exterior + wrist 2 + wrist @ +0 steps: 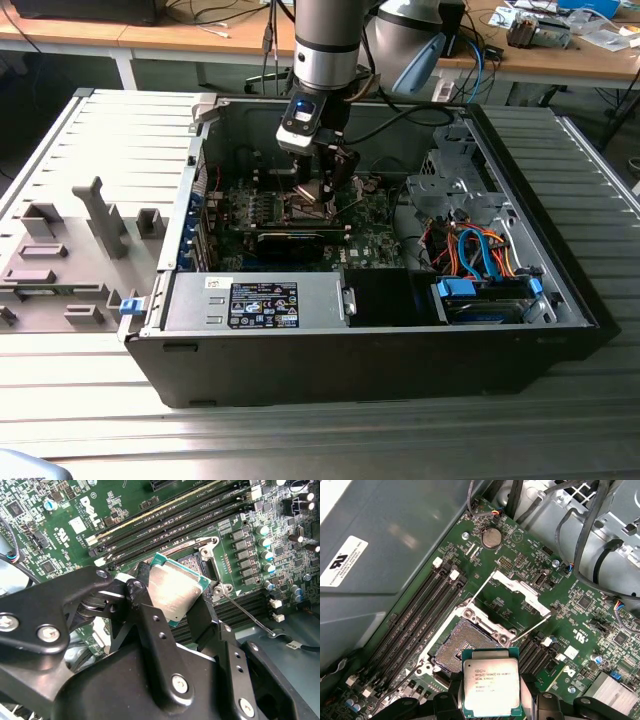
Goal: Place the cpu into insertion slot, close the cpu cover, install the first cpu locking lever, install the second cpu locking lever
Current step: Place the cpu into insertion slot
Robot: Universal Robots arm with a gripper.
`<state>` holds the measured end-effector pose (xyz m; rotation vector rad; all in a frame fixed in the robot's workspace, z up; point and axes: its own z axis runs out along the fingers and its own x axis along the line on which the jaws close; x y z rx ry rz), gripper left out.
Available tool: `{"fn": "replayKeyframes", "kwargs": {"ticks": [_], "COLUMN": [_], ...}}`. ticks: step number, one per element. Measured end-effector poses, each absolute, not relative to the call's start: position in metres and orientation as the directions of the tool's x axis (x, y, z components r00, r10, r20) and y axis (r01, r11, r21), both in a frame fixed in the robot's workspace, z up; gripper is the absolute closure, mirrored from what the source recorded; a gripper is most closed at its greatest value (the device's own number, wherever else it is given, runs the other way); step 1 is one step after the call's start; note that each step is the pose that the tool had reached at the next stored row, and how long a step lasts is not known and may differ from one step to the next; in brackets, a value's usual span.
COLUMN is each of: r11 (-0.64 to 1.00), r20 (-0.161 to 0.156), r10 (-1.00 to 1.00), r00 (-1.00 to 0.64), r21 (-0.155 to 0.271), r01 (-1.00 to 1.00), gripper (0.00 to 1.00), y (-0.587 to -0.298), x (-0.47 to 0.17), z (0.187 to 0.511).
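Note:
In both wrist views the cpu (491,687) (172,592), a flat square chip with a dull silver top and green edge, is clamped between the black fingers (141,611) of my gripper (492,702) (171,602). It hangs slightly tilted just beside and above the insertion slot (465,645) (189,560), whose dark pin field lies bare. The cpu cover (520,589) stands swung open on the slot's far side. Two thin locking levers (532,627) stick up unlatched. In the exterior view my gripper (320,188) reaches down into the open computer case over the green motherboard (370,235).
Black memory slots (420,625) run alongside the socket. A grey power supply box (255,300) lies along the front of the case, and drive bays with blue and orange cables (480,255) lie at the exterior view's right. Cable bundles (590,535) hang near the board.

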<state>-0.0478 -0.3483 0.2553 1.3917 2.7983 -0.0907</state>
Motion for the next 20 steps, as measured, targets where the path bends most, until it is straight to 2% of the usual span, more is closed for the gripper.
{"fn": "replayKeyframes", "kwargs": {"ticks": [20], "r11": [0.592], "r20": [-0.039], "r10": [0.804], "r00": [-0.593], "r21": [-0.045], "r01": [0.805], "gripper": [0.45], "y": [-0.3483], "x": [-0.0478], "z": [0.2553]}}
